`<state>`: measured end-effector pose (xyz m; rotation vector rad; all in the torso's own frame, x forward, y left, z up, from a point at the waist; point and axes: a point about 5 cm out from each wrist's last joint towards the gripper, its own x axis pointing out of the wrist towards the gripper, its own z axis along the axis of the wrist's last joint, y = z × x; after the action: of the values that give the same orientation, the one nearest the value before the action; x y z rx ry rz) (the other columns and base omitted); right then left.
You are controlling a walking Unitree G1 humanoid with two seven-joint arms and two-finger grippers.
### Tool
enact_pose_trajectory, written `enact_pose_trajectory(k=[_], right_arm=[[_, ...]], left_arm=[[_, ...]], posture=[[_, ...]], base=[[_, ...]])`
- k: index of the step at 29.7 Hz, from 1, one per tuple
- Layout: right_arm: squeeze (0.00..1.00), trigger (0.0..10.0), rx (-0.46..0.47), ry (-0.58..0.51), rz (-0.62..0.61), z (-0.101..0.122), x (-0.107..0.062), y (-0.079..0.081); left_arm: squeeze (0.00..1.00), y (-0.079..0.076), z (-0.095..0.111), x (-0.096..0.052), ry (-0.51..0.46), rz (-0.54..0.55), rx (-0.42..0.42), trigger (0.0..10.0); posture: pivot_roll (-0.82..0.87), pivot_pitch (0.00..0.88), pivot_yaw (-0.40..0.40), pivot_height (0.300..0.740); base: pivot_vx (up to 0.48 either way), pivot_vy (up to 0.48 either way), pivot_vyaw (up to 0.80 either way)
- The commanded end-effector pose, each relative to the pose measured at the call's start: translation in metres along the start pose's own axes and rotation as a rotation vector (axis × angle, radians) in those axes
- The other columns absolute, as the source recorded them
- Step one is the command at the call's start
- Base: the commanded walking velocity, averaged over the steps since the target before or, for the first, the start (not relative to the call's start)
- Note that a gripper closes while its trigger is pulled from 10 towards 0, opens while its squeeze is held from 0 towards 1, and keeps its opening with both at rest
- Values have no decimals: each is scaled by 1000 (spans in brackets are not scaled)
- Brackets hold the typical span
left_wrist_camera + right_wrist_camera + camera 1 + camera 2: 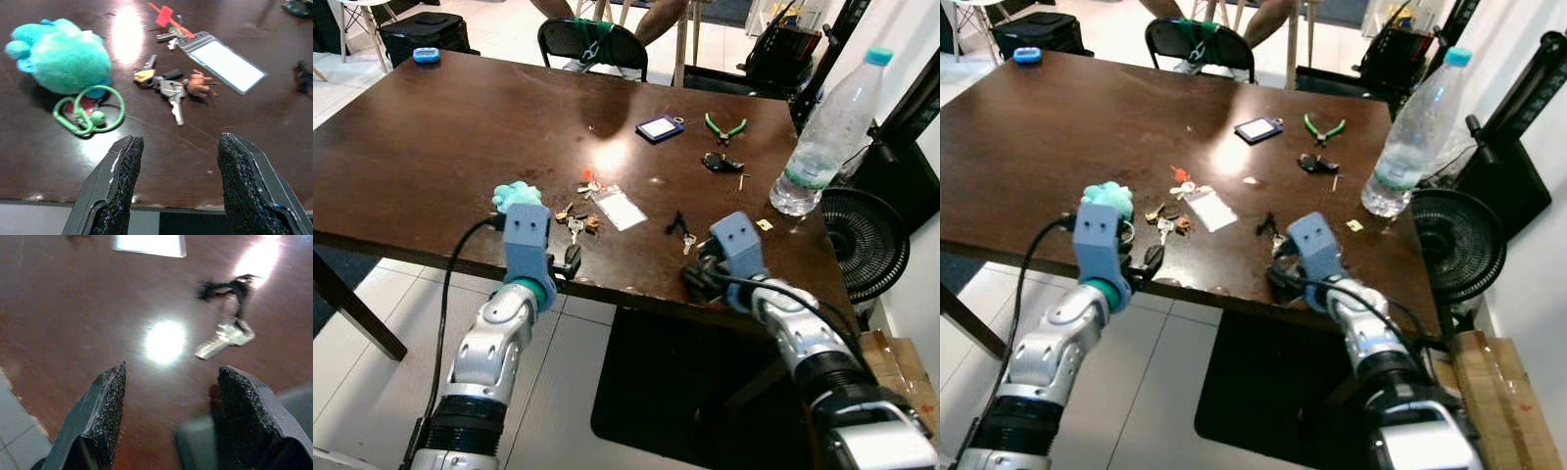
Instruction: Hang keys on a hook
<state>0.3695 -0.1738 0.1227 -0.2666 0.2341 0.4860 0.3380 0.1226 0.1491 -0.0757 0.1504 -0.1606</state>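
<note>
A dark brown desk (431,147) was seen from above, with both arms raised at its near edge. The left gripper (173,188) was held just off the near edge, its two black fingers (117,181) spread wide apart with nothing between them. Just beyond those fingers, on the desk, lay a teal plush toy (61,54) with a green ring clip (88,115) touching it. Beside the toy lay a bunch of keys (168,88) with a small brown charm (200,85), and just past the bunch a clear badge holder (225,63) with a red tag (164,12) at its far end.

The right gripper (168,416) was also held at the near edge, further toward the robot's right, its fingers (105,406) likewise wide apart and empty. A single silver key on a black cord (227,335) lay on the desk just ahead of it, untouched.

Farther back on the desk were seen a blue card holder (659,128), green-handled pliers (724,127) and a small black object (720,163). A clear water bottle (830,132) with a teal cap stood upright near the right edge. A small blue object (426,55) lay at the far left corner. A black chair (592,44) stood behind the desk, with a person's legs (656,18) beyond it. A black fan (867,240) stood on the floor to the right of the desk.
</note>
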Motion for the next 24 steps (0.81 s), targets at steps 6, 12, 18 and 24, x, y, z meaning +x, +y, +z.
enact_pose_trajectory(k=[6,12,18,24], right_arm=[[0,10000,9,18,-55,-5,1,-5],[0,10000,13,12,-129,3,3,-14],[0,10000,46,-87,-214,19,2,-23],[0,10000,143,-322,-244,47,-1,-21]], left_arm=[[0,0,-2,0,19,12,-15,10000],[0,-1,-2,-1,23,18,-23,10000],[0,1,6,1,-31,52,58,10000],[0,2,31,-2,-171,70,148,10000]], posture=[[-72,124,9,740],[-76,133,9,740],[-86,125,11,740],[-89,114,22,740]], base=[[0,0,0],[0,0,0],[0,0,0],[0,0,0]])
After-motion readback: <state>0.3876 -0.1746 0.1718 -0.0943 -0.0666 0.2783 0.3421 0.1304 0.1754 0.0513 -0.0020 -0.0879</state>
